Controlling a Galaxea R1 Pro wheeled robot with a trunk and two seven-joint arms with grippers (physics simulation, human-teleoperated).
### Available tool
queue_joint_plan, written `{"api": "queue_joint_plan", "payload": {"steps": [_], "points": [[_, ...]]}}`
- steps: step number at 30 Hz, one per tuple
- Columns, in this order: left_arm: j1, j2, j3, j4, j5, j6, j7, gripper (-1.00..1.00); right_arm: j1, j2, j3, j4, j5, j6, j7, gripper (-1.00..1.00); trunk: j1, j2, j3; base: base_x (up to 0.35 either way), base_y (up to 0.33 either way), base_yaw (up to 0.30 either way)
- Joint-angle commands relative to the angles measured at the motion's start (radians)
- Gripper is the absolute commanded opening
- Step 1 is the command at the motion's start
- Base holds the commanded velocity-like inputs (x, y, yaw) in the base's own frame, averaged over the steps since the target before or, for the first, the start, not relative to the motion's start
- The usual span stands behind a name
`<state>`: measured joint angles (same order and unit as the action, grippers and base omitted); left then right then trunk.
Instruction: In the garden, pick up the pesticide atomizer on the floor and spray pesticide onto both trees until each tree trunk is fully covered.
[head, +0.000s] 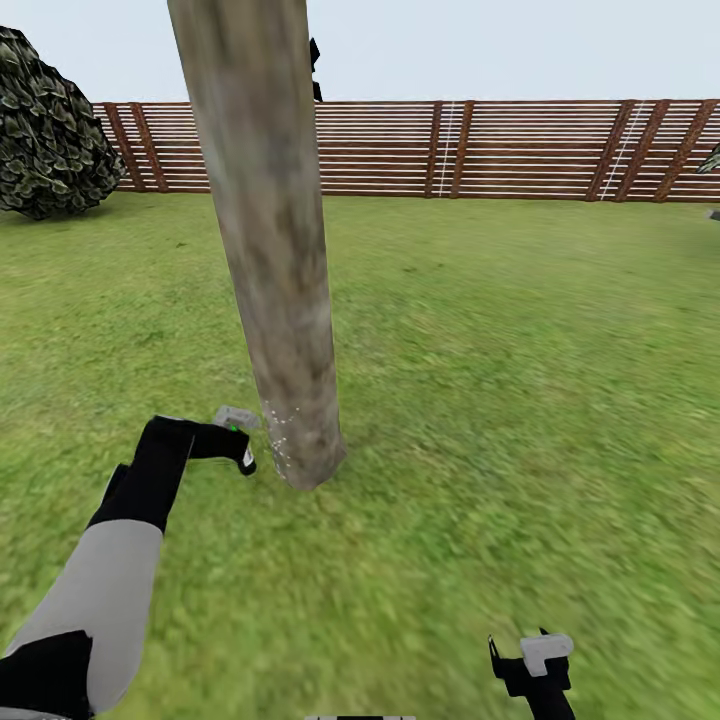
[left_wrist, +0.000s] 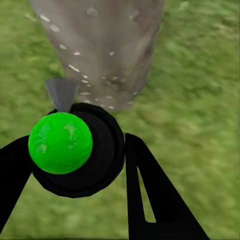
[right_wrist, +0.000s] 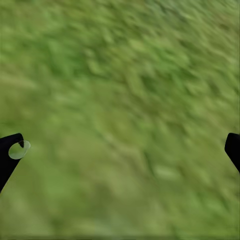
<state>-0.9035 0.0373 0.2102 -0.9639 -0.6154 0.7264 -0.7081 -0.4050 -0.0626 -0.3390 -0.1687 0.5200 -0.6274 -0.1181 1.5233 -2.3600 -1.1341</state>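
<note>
Open lawn (head: 520, 400) runs to the fence (head: 500, 150) as the left hand (left_wrist: 75, 160) grips the atomizer (left_wrist: 70, 150) beside the speckled trunk (head: 275, 250); right hand (right_wrist: 120, 150) spread wide.

A dark, mottled green bush (head: 50, 130) sits on the grass at the far left, just in front of the fence. Above the slats, the sky (head: 480, 45) is pale and overcast.

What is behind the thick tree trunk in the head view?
Behind the tree trunk lies green lawn, then a brown slatted wooden fence under pale sky. A small dark object peeks out beside the trunk; the rest of it and part of the fence are covered.
</note>
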Motion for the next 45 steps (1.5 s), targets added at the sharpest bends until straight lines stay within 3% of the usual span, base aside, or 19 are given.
{"api": "queue_joint_plan", "payload": {"steps": [1,6,9,12,15,18,37,45], "points": [[-0.001,-0.002,-0.001,0.000,-0.001,0.002,0.000,-1.00,0.000,0.000,0.000,0.000,0.000,0.000,0.000,1.00,0.000,0.000,0.000,0.000,0.000,0.000],[-0.034,-0.005,-0.005,-0.016,0.000,0.018,-0.001,-1.00,0.000,0.000,0.000,0.000,0.000,0.000,0.000,1.00,0.000,0.000,0.000,0.000,0.000,0.000],[-0.031,0.005,-0.008,-0.053,-0.001,0.085,-0.002,-1.00,0.000,0.000,0.000,0.000,0.000,0.000,0.000,1.00,0.000,0.000,0.000,0.000,0.000,0.000],[-0.021,0.008,-0.010,-0.061,-0.004,0.088,-0.001,-1.00,0.000,0.000,0.000,0.000,0.000,0.000,0.000,1.00,0.000,0.000,0.000,0.000,0.000,0.000],[0.044,0.001,-0.011,-0.070,-0.007,0.081,0.003,-1.00,0.000,0.000,0.000,0.000,0.000,0.000,0.000,1.00,0.000,0.000,0.000,0.000,-0.058,0.000],[0.070,-0.001,-0.009,-0.086,-0.004,0.080,0.005,-1.00,0.000,0.000,0.000,0.000,0.000,0.000,0.000,1.00,0.000,0.000,0.000,0.000,-0.234,0.000],[0.075,0.006,0.005,-0.122,-0.004,0.085,0.004,-1.00,0.000,0.000,0.000,0.000,0.000,0.000,0.000,1.00,0.000,0.000,0.000,-0.118,-0.246,0.000],[0.075,0.003,0.014,-0.122,-0.004,0.085,0.013,-1.00,0.000,0.001,0.000,0.000,0.000,0.000,-0.001,1.00,0.000,0.000,0.000,0.020,-0.273,0.233]]}}
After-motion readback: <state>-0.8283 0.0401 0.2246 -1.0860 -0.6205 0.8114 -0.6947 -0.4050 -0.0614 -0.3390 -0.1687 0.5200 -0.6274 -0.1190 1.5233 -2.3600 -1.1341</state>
